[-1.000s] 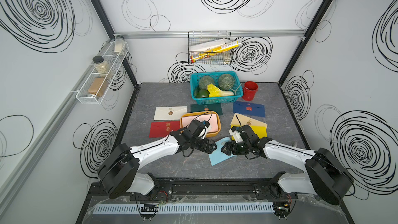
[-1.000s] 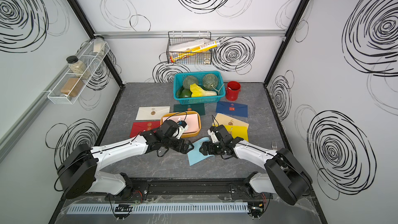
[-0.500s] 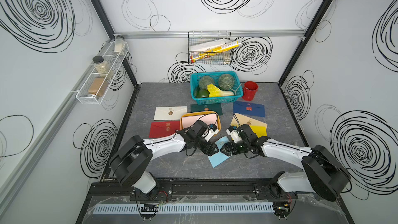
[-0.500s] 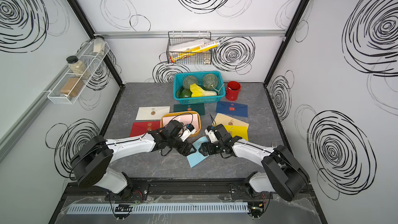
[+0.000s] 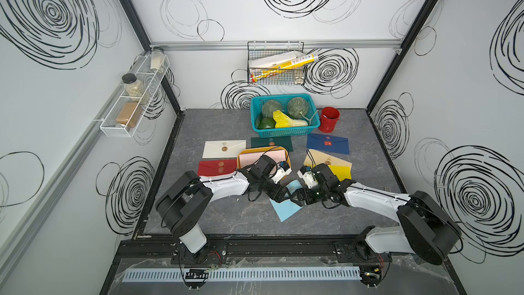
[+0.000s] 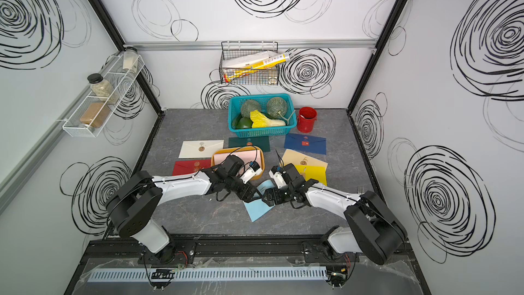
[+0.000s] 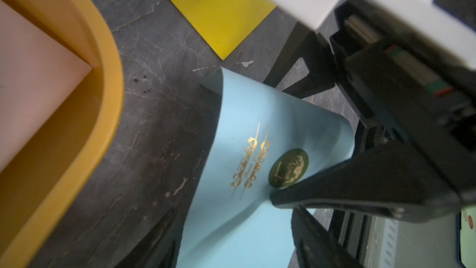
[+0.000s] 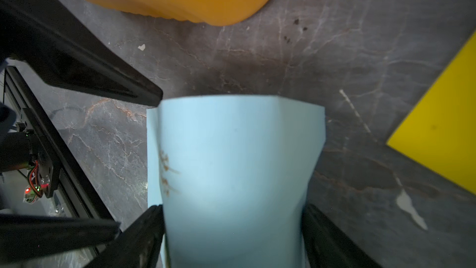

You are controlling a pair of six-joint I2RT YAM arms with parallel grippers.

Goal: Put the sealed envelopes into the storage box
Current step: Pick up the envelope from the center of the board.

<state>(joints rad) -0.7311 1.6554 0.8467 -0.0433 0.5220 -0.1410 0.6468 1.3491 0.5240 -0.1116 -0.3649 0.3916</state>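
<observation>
Two-handed, treat the light-blue envelope [image 7: 247,114], bowed up off the surface [image 7: 154,125] near the storage box [image 7: 110,94], as featherlight and floppy, taking opposite edges clear of the seal [image 7: 288,168], with left fingers [image 7: 159,241] and right fingers [image 8: 327,235] spread astride it, actual grip unclear.

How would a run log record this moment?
item: light blue paper envelope, bowed; right end effector: squeezing it; left end effector: alongside, grip unclear; orange plastic box: holds pink paper envelope
</observation>
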